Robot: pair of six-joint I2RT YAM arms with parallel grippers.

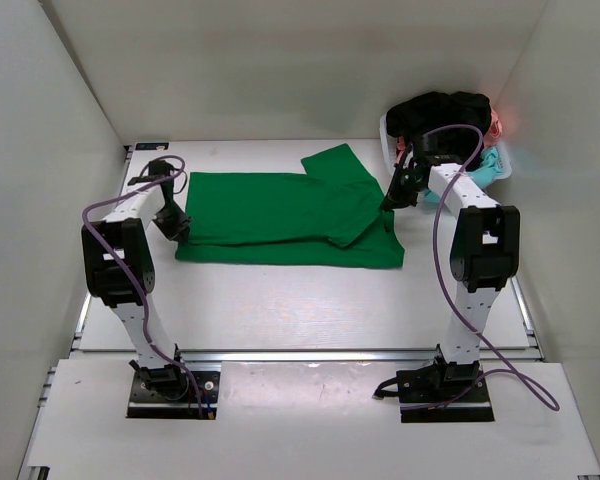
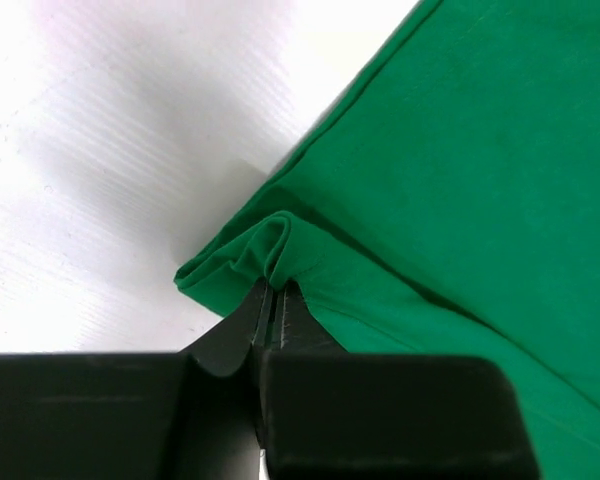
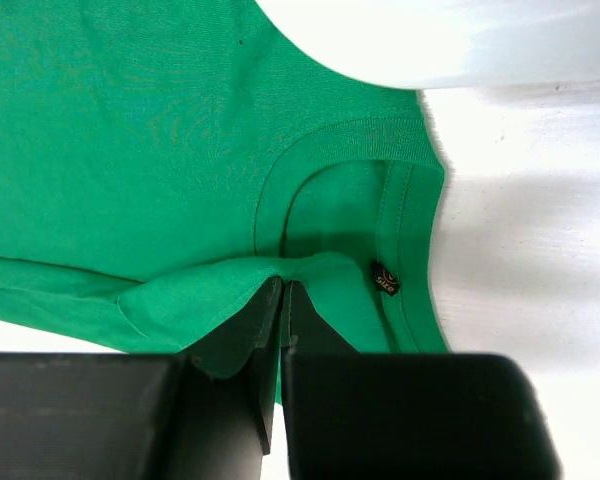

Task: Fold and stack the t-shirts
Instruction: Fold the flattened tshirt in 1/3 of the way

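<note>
A bright green t-shirt (image 1: 290, 215) lies partly folded on the white table, one sleeve sticking out at the back. My left gripper (image 1: 178, 228) is shut on its left edge; the left wrist view shows the bunched green cloth (image 2: 270, 245) pinched between the fingertips (image 2: 276, 300). My right gripper (image 1: 390, 203) is shut on the shirt's right side near the collar; the right wrist view shows a cloth fold (image 3: 270, 275) caught in the tips (image 3: 283, 300), next to the neckline and size tag (image 3: 384, 279). Black (image 1: 442, 112), pink (image 1: 496, 124) and teal (image 1: 488, 162) shirts lie heaped in the basket.
A white plastic basket (image 1: 386, 135) stands at the back right corner, just behind my right gripper. White walls close in the table at the left, back and right. Purple cables loop over both arms.
</note>
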